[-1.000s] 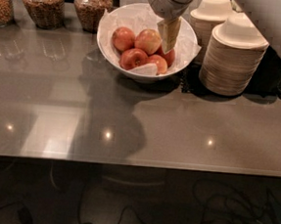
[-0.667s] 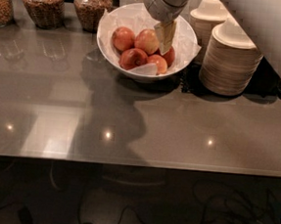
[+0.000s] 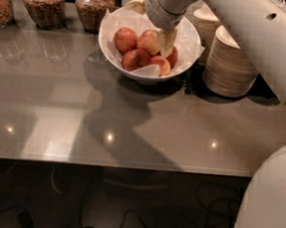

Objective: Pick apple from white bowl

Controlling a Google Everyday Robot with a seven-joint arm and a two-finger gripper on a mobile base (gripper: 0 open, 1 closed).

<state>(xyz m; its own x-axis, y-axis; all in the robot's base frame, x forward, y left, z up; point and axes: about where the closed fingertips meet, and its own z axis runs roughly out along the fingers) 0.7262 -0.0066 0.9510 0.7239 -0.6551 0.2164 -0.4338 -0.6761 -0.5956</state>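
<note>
The white bowl, lined with crinkled white paper, stands at the back middle of the grey counter. It holds several apples. The palest apple, yellowish-pink, lies at the back middle of the bowl among deeper red ones. My gripper points down into the bowl from above. It is open above and behind the pale apple, with only one finger to the apple's right. The arm covers the bowl's back right rim.
Two stacks of beige disposable bowls stand right of the white bowl. Three glass jars of grain line the back left. The counter's front edge runs across the frame, with cables on the floor below.
The gripper has come down a little and slightly left into the bowl, nearer the pale apple. The arm now fills more of the right side. The apples have not moved.
</note>
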